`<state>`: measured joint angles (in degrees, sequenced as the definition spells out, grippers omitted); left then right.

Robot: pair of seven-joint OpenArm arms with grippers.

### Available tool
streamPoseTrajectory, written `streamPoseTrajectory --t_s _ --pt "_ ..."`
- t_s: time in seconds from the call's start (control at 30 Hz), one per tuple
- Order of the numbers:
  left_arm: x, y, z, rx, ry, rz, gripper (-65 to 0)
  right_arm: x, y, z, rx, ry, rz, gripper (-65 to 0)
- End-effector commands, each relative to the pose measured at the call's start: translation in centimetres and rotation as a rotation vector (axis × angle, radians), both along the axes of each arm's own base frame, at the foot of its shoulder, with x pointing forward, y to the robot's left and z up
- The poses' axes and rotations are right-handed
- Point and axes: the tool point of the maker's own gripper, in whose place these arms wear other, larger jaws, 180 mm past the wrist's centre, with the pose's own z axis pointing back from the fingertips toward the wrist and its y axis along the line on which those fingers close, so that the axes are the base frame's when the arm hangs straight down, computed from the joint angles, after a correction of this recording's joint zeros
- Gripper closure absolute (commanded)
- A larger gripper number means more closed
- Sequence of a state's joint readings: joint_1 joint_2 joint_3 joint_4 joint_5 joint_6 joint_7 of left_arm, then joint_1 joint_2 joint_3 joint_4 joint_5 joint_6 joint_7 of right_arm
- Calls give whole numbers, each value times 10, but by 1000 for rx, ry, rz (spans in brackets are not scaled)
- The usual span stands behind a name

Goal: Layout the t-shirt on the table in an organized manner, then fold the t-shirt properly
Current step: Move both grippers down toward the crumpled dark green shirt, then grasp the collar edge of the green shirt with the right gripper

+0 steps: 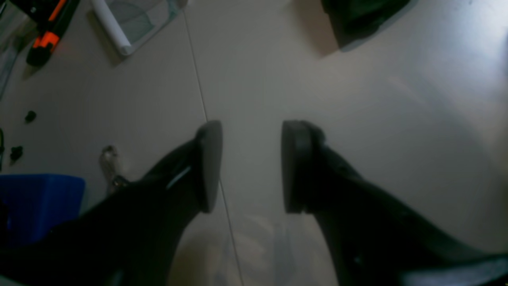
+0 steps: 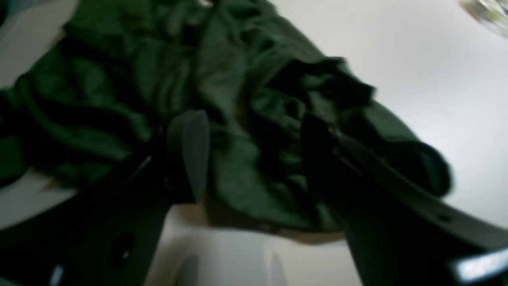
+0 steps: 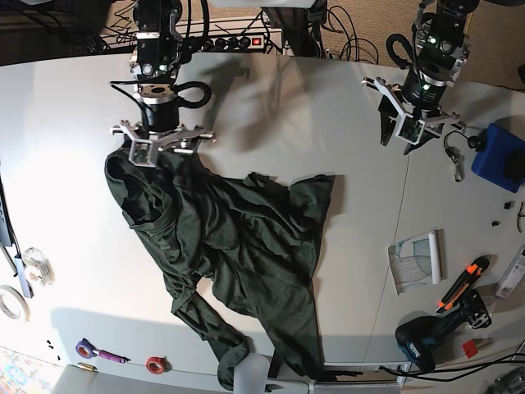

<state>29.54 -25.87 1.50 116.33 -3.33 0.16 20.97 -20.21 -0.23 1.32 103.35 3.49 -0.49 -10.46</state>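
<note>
Shirt and right gripper: your right gripper (image 2: 254, 135) (the arm on the left of the overhead view) hangs over the far-left corner of the t-shirt (image 3: 238, 246). Green folds fill the gap between its fingers (image 2: 190, 151). You cannot tell from these views whether they touch the cloth.
Right gripper state: fingers spread wide, nothing pinched.
Shirt and left gripper: your left gripper (image 1: 251, 159) sits well apart at the far right, over bare table (image 3: 361, 213). Only a dark edge of the shirt shows at the top of its wrist view.
Left gripper state: fingers apart, empty.
Shirt position: it runs from the far left diagonally down to the near edge at centre.
Shirt texture: dark green, matte, soft cloth, crumpled into deep ridges and bunched folds, not flat.
Gripper shape: black flat paddles with rounded tips.
Table surface: pale, smooth, faintly glossy, with a thin seam running far to near.
Right side clutter: a blue box (image 3: 496, 156) and a rolled paper (image 3: 418, 258).
</note>
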Motion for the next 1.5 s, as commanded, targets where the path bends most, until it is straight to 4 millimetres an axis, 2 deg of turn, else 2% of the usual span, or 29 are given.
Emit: streamPoseTrajectory --t_s 0.0,0.13,0.23,0.33,0.53,0.87,0.93,1.07,1.13,1.23,1.3,1.47 --pt "3 0 7 3 -23 -4 -260 7 -6 16 -5 -58 -19 -363" --pt "1 1 5 8 -8 -1 -260 8 -26 18 -20 -52 -66 -363" --pt "1 0 5 -2 -5 -3 -260 8 -32 18 -25 -51 -82 -363" --pt "1 -1 4 -12 -2 -2 -260 7 -33 11 -23 -32 -84 -363" --pt "-1 1 2 -5 12 2 -260 10 -34 -25 -8 50 -90 -363" --pt "-1 1 2 -5 12 2 -260 24 -34 -13 -9 5 -89 -363" --pt "-1 1 2 -5 12 1 -260 27 -34 -20 -4 27 -90 -363" --pt "0 0 3 -6 7 1 -260 30 -30 -53 16 97 -70 -363" --pt "0 0 3 -7 7 1 -260 31 -26 -55 20 89 -51 -363" --pt "0 0 3 -6 6 1 -260 35 -24 -46 19 55 -32 -357" --pt "0 0 3 -6 6 1 -260 37 -20 -37 19 33 -14 -311" --pt "1 0 4 -7 2 1 -260 45 -5 -4 13 -39 83 -108"
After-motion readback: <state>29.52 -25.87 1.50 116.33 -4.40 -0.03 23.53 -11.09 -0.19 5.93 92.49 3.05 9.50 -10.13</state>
